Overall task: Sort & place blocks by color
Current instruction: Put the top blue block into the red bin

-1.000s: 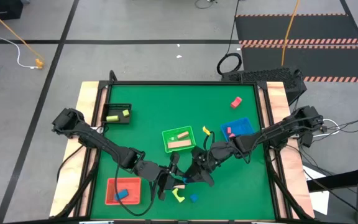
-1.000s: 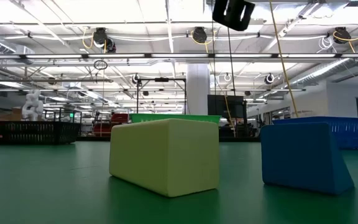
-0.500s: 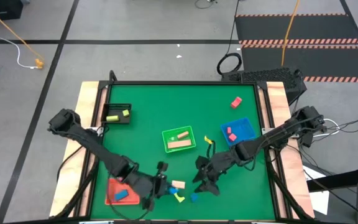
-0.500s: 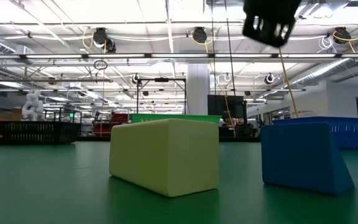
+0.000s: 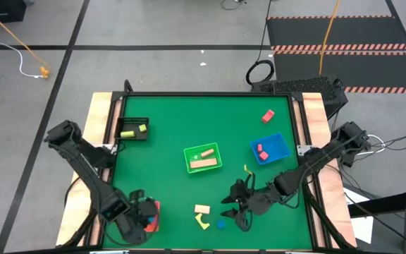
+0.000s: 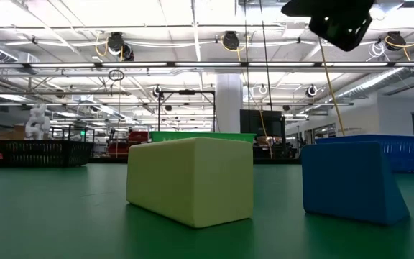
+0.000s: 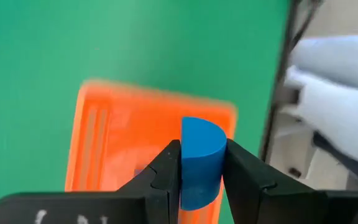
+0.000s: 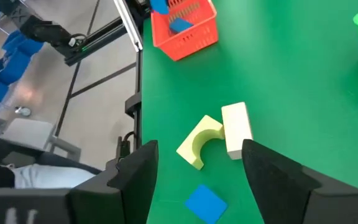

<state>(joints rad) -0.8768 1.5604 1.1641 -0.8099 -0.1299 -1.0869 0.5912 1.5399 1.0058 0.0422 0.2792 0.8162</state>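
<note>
The left gripper [image 7: 201, 165] pinches a blue half-round block [image 7: 201, 163] between its fingers, rounded side toward the right-hand finger, over the red tray [image 7: 123, 143] at the table's near left corner. From above, the gripper [image 5: 144, 215] hides most of that tray [image 5: 155, 207]; in the right wrist view a blue piece [image 8: 180, 25] lies in it.

The right gripper [image 8: 194, 171] hangs with jaws spread wide over three loose blocks on the green mat [image 5: 168, 127]: a cream bar [image 8: 235, 129], its long axis pointing roughly toward the red tray [image 8: 185, 31], touching a yellow-green arch [image 8: 201, 142] whose hollow faces the bar, and a blue cube [image 8: 206, 203] apart.

Farther back stand the green tray [image 5: 203, 158] holding a cream bar, the blue tray [image 5: 270, 147] with pink pieces, the black tray [image 5: 134, 129] with yellow-green ones, and a lone pink block [image 5: 268, 116].
</note>
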